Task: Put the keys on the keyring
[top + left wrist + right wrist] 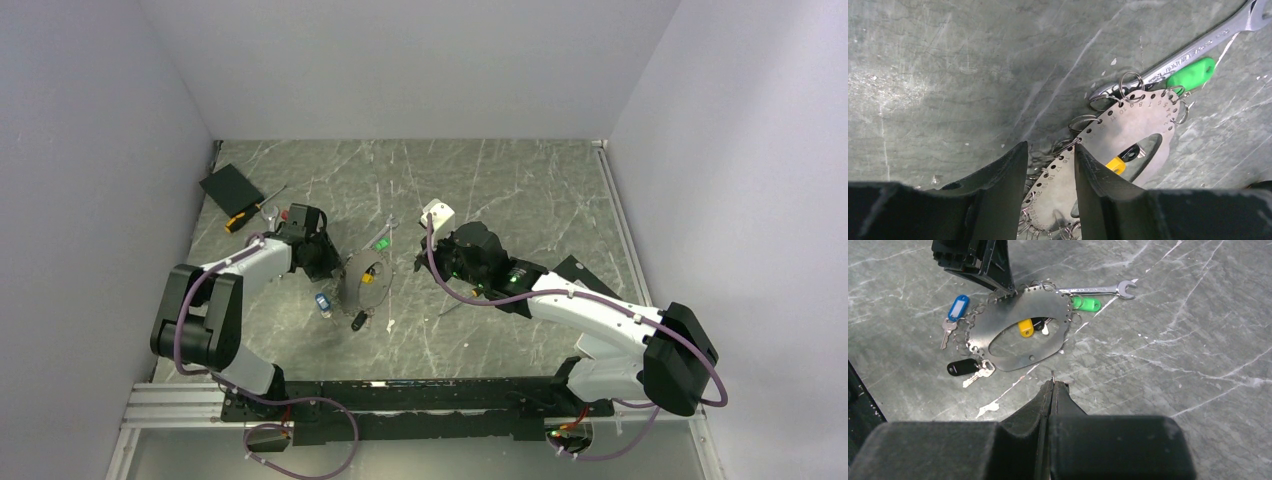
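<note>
The keyring (pixel 998 316) is a flat silver oval plate with numbered holes and small split rings round its rim; it also shows in the top view (pixel 352 283) and the left wrist view (pixel 1128 125). Green (pixel 1087 303), blue (pixel 957 307) and black (pixel 962 367) keys lie at its rim, and a yellow one (pixel 1025 328) lies in its opening. My left gripper (pixel 1050 152) is open, its fingers astride the plate's rim. My right gripper (pixel 1052 382) is shut on a small thin metal piece, seemingly a split ring seen edge-on, just short of the plate's near edge.
A silver wrench (pixel 1098 289) lies beside the green key. An orange-and-black screwdriver (pixel 252 210) and a black pad (pixel 230 187) lie at the far left. Walls close in the table on three sides. White scuffs mark the tabletop.
</note>
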Controlling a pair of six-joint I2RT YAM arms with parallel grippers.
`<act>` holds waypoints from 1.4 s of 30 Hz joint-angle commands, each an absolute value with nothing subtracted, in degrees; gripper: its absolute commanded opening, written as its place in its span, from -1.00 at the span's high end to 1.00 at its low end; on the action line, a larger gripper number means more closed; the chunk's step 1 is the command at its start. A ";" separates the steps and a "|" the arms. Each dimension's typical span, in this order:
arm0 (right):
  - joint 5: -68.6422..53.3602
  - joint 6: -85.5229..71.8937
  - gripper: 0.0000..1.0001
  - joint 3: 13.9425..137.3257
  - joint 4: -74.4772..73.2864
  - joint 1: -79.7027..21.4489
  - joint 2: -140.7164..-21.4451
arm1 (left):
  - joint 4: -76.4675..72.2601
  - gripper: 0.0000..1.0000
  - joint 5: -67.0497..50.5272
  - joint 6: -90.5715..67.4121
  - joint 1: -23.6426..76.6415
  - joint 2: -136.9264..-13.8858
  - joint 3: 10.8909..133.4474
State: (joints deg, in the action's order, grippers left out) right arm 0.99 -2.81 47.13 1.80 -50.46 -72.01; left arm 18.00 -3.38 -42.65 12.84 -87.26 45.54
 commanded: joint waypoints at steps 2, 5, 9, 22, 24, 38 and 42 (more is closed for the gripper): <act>0.45 -3.51 1.00 47.91 3.47 -50.80 -71.93 | 17.44 0.09 -3.65 -41.81 13.10 -88.07 45.62; 0.29 -3.45 1.00 48.06 3.49 -50.80 -72.16 | 15.85 -0.05 -4.53 -39.84 13.10 -87.90 44.61; 0.26 -3.52 1.00 48.16 3.46 -50.80 -72.43 | 13.35 -0.09 -6.64 -38.51 13.18 -88.05 43.45; 0.53 -3.33 1.00 48.52 3.02 -50.85 -72.98 | 12.12 0.69 -7.21 -38.15 14.38 -84.83 41.30; 0.68 -3.34 1.00 48.44 3.04 -50.80 -73.05 | 12.34 0.79 -6.78 -37.72 14.54 -82.74 41.05; 0.88 -3.29 1.00 48.51 2.95 -50.80 -73.23 | 16.07 1.00 -3.18 -32.40 16.83 -74.07 40.68; 0.78 -3.36 1.00 48.43 2.93 -50.81 -73.17 | 20.42 1.00 2.46 -31.85 18.32 -69.58 42.71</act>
State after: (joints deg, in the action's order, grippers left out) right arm 0.99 -2.83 47.13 1.72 -50.52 -73.19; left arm 16.82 -3.64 -33.76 17.17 -74.65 40.60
